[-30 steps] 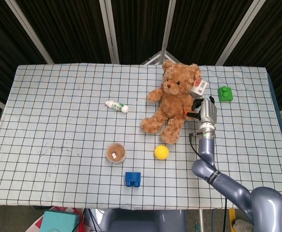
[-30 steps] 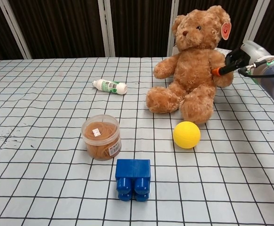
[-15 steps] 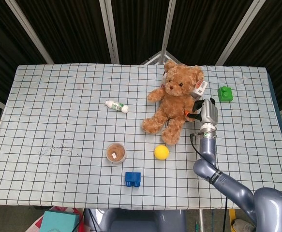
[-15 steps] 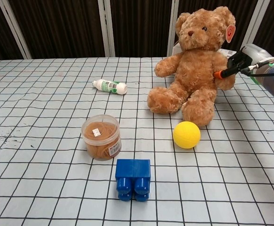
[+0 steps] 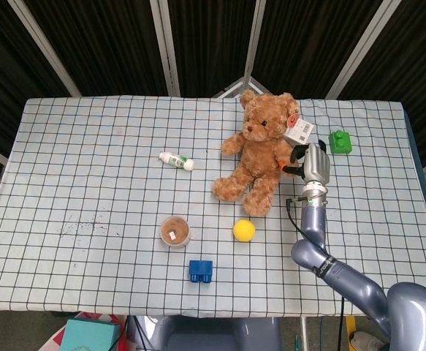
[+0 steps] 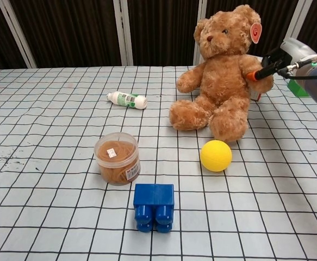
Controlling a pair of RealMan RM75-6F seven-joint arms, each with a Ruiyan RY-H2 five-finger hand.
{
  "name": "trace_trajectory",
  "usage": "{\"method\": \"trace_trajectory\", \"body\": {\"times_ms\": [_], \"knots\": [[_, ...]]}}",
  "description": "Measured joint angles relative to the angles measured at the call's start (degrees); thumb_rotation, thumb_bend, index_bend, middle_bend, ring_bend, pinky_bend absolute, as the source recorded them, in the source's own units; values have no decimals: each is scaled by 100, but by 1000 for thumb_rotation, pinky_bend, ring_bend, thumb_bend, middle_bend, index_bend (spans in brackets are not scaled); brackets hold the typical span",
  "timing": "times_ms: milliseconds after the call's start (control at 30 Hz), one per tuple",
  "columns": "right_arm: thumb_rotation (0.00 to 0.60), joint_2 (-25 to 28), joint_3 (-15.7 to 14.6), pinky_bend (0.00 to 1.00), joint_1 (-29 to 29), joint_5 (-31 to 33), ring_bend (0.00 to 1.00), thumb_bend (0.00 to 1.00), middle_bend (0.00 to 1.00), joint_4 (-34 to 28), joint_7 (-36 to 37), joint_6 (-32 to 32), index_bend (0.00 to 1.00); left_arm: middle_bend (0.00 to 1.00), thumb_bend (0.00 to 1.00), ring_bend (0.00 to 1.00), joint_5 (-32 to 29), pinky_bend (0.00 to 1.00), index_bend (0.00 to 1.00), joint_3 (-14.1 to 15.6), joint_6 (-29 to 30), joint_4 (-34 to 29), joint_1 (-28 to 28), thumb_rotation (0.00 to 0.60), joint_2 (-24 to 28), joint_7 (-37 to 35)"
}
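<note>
Teddy bear (image 5: 259, 153) sits more upright and slightly further from the camera than a second ago, its head tipped back toward the far edge; right hand (image 5: 311, 164) has shifted with it, staying against the bear's arm on the hand's side. Ball, jar, bottle and bricks haven't moved.

Progress: contact with the bear is made and it seems to be nudged about, but it's still seated on the checked tablecloth (image 5: 88, 183), not lifted. The right hand already grips the bear's arm.

Fingers: the chest view shows orange-tipped fingers (image 6: 254, 75) pressed into the plush at the bear's arm, directly ahead of the palm. They grip the arm, not only push.

Near the fingers: bear's paper tag (image 5: 299, 130) just beyond them, green brick (image 5: 339, 141) off to the outer side. Yellow ball (image 5: 244, 230), rubber-band jar (image 5: 175, 232), blue brick (image 5: 200, 270) and white bottle (image 5: 176, 160) sit well apart.

Hidden: left hand shows in neither view; the chest view crops the right arm at its edge; thumb is hidden.
</note>
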Motion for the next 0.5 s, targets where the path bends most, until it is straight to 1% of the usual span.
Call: {"method": "trace_trajectory", "body": {"times_ms": [167,367,400,433,500], "knots": [[600,-46,-8,35,-30,91,478,501,649,166,15,-146,807,62,175,12,4,136,220,-2,5,8,2,600,1,-12],[600,26,48,34,15,-48,478,500,648,24,25,-24,797,62,174,12,-14,136,220,-3,-23,10,-16,600,-12,24],[600,38,49,35,15,-54,477,500,647,-11,13,-15,780,62,174,12,-14,136,220,-3,-23,7,-17,600,-13,28],[600,50,49,34,13,-54,471,498,633,-45,-2,-12,736,62,174,12,-14,136,220,-2,-21,6,-16,600,-12,29],[600,76,28,33,2,-38,442,457,569,-95,-68,-25,615,62,174,12,-10,136,220,-1,-14,3,-12,600,-11,26]]}}
